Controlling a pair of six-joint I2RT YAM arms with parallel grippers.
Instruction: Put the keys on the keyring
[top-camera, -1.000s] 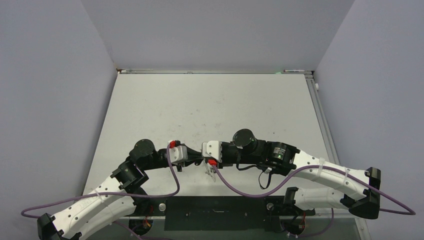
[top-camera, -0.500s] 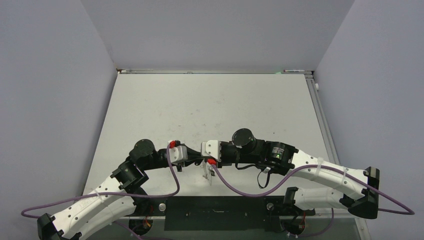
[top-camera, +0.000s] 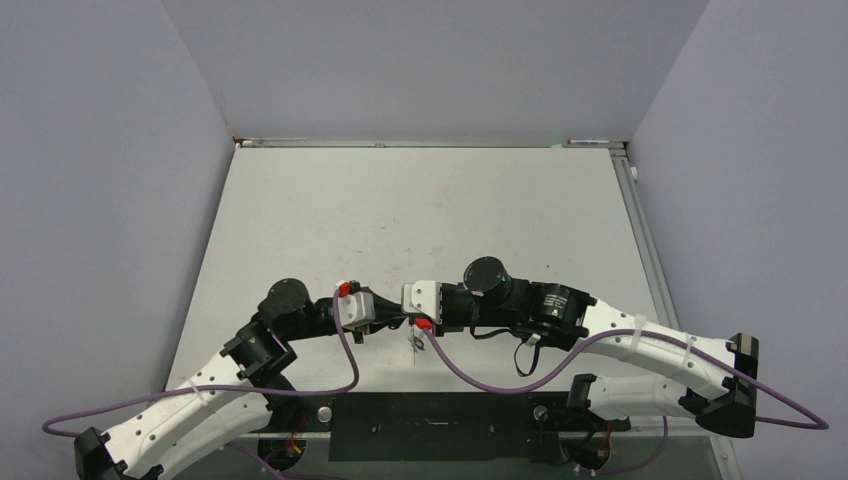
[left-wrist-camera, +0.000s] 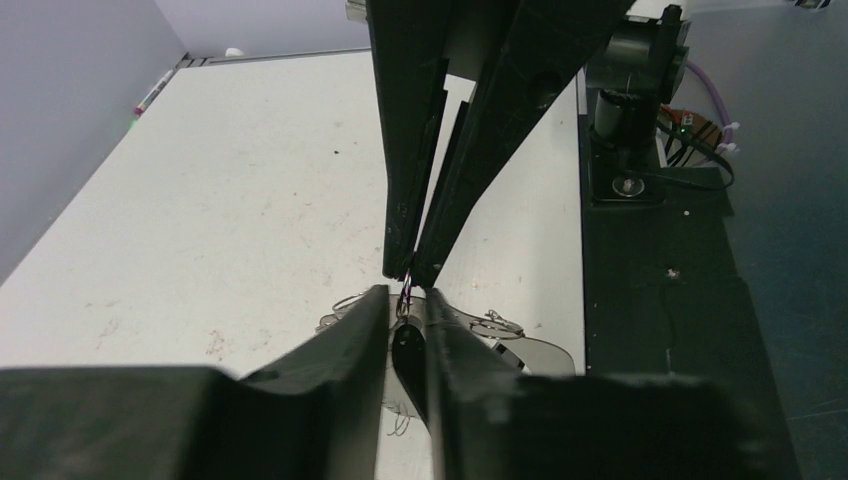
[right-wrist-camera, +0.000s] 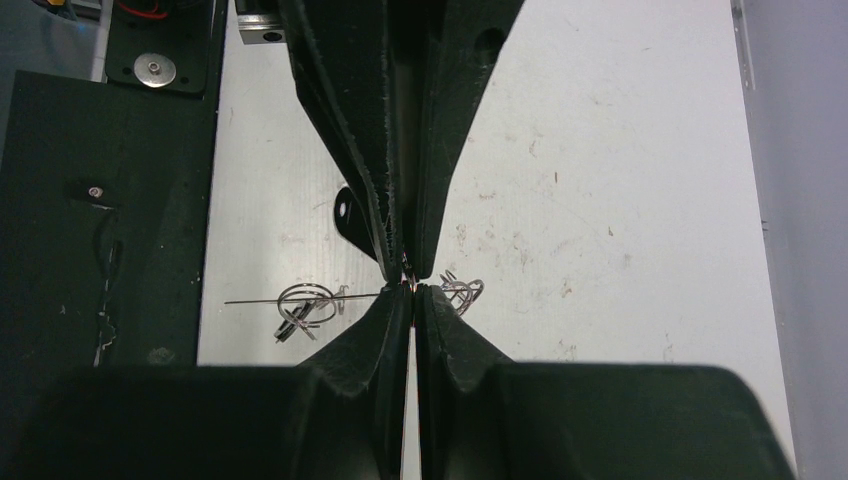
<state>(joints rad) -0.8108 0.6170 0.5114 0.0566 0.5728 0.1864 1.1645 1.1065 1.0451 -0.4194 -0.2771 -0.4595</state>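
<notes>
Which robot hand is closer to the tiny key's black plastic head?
Left. The tiny key's black plastic head sits inside the left gripper; the right gripper faces it tip to tip, just beyond the head.

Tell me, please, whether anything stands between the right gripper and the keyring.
Nothing visible does: the right gripper looks shut on the wire of the keyring, and the left gripper faces it tip to tip.

No readable text, labels or numbers.
</notes>
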